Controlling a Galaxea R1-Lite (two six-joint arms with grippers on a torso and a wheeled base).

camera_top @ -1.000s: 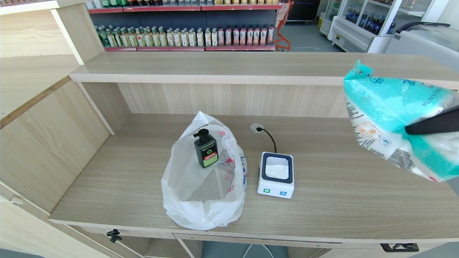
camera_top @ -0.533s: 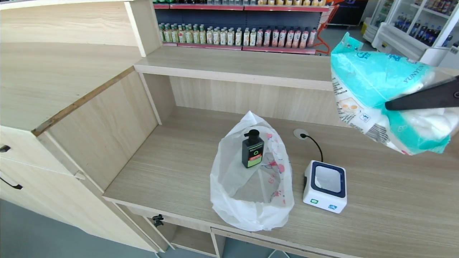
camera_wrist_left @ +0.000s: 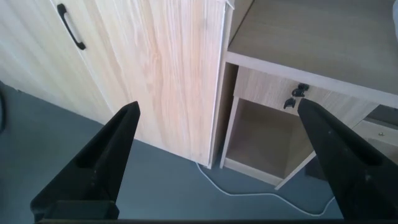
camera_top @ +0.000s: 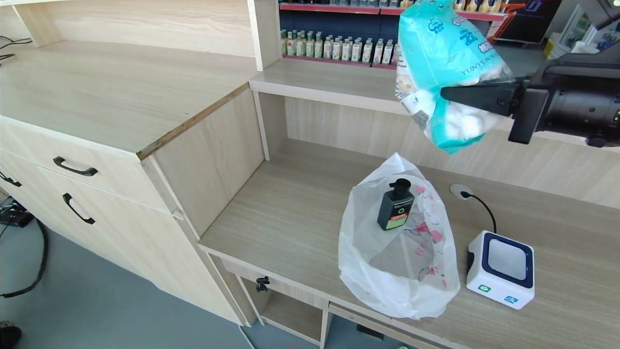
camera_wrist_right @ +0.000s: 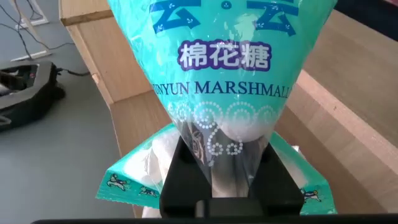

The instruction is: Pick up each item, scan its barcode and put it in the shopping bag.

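Observation:
A teal and white marshmallow bag (camera_top: 443,58) hangs high over the counter's back, above the white shopping bag (camera_top: 397,271). My right gripper (camera_top: 453,97) is shut on the marshmallow bag (camera_wrist_right: 224,74), its black fingers (camera_wrist_right: 186,180) pinching the pack's lower part. The shopping bag stands open on the counter with a dark pump bottle (camera_top: 395,212) upright inside it. To its right sits the white barcode scanner (camera_top: 501,269), window facing up. My left gripper (camera_wrist_left: 217,162) is open with nothing in it, held up high in front of the cabinet and counter.
A black cable (camera_top: 482,208) runs from the scanner to a grommet in the counter (camera_top: 300,213). A raised shelf (camera_top: 319,85) backs the counter. A taller cabinet with drawers (camera_top: 77,169) stands on the left. An open cubby (camera_wrist_left: 267,143) lies under the counter edge.
The head camera has swung, shifting the whole scene to the right. Against the scanner, the marshmallow bag in my right gripper has moved left and up, from beside the scanner to above the shopping bag.

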